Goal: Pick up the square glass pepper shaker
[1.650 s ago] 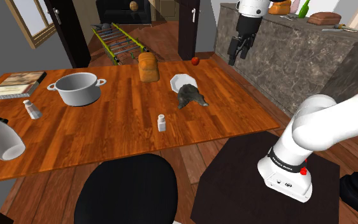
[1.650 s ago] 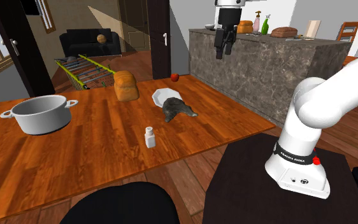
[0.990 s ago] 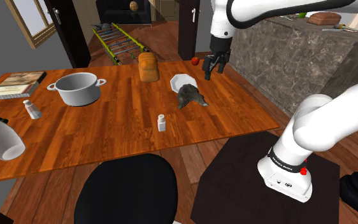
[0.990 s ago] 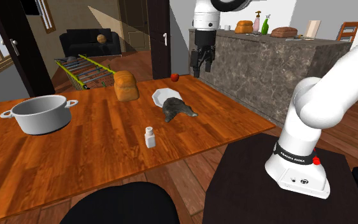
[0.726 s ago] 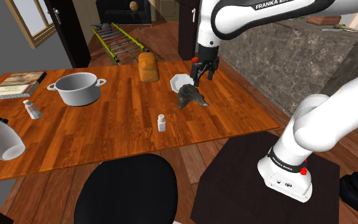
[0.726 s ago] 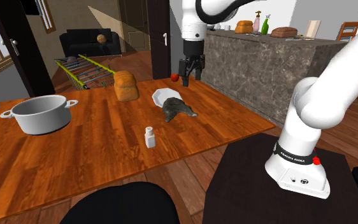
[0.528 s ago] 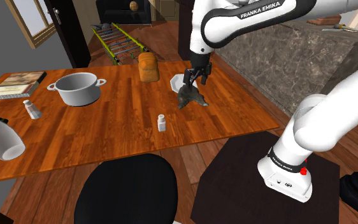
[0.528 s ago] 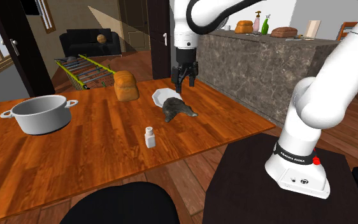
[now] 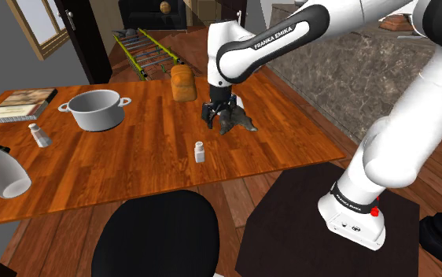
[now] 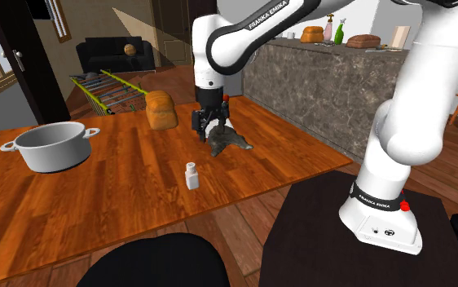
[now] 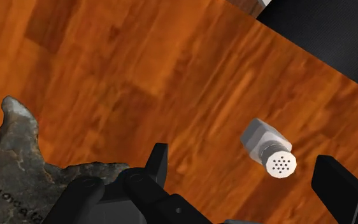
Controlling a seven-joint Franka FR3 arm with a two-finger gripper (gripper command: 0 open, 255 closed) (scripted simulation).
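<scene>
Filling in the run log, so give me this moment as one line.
stage: pre-grasp | end effector: open, above table near grey lumpy object | pepper shaker: white, upright on table, untouched

White arm (image 9: pixel 400 149) with dark joints, white FRANKA EMIKA lettering (image 9: pixel 270 38) and black jaws (red dot (image 9: pixel 375 212) near its base).

The white arm (image 9: pixel 384 149) goes up high, bends over in a wide arch and comes down again. Its black gripper (image 9: pixel 214 116) points downward, the two fingers standing apart.
</scene>
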